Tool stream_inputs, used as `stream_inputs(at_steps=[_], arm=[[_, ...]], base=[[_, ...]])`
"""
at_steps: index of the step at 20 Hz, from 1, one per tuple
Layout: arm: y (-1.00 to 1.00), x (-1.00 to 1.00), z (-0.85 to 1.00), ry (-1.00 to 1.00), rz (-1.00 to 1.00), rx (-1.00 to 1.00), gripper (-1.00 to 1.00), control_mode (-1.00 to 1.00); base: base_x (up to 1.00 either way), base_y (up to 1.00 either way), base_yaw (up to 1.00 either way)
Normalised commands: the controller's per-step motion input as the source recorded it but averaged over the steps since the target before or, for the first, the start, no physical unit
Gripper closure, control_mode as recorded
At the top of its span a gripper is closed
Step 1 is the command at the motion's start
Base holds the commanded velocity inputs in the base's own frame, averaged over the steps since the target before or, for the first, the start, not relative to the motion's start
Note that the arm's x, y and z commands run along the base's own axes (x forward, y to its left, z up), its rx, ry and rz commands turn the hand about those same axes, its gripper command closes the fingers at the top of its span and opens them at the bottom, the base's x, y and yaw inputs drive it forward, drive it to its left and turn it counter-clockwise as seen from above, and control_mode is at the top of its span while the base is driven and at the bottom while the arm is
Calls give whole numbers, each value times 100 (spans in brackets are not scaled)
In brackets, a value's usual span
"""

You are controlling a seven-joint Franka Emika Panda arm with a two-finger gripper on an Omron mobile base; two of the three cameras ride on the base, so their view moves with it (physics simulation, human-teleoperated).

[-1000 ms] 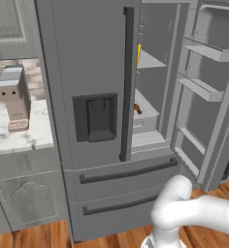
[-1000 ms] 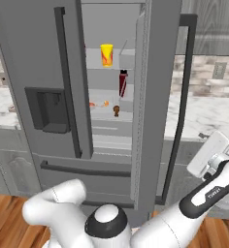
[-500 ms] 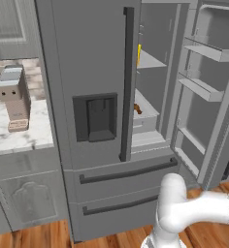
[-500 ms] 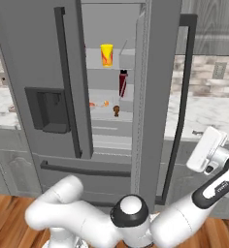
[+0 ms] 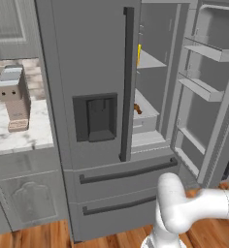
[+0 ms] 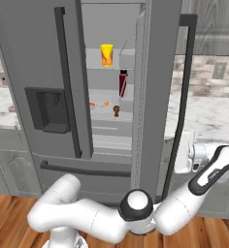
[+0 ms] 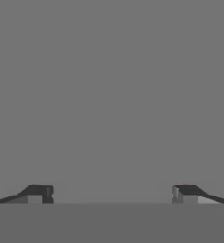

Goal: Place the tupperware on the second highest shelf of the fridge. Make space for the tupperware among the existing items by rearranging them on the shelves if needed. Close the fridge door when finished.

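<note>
Looks like we're at the last step here, closing up. The tupperware (image 5: 144, 122) already sits inside the fridge (image 5: 82, 72), on a shelf below the yellow cup (image 6: 106, 54). It's well away from the fingers (image 7: 40, 192), on the far side of the open fridge door (image 6: 157, 87). From where I'm standing it's small and half hidden behind the other door, so I can't swear it's the second shelf from the top, but it looks about right.

The gripper (image 6: 182, 154) hangs low on the outside of that open door, just beside its dark handle. The fingers are spread about as wide as they go, with nothing between them. Dead ahead of them is plain flat grey, which I take to be the door's outer face, very close.

Next it needs to press on that panel and swing it shut, pushing along the door's arc so the hand doesn't skid off.

Compared with a second ago, the hand has slid in closer to the door and the elbow has swung round. The fingers are just as wide as before, and nothing inside the fridge has shifted.
</note>
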Motion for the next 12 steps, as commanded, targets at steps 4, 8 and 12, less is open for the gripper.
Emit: stream_inputs(at_steps=[4, 8, 12], arm=[[100, -44, -33, -48, 46, -23, -100, -100], [100, -39, -12, -60, 40, -24, -100, -100], [100, -19, 0, -65, 25, -20, -100, -100]], base=[[0, 0, 0], [0, 0, 0], [0, 0, 0]])
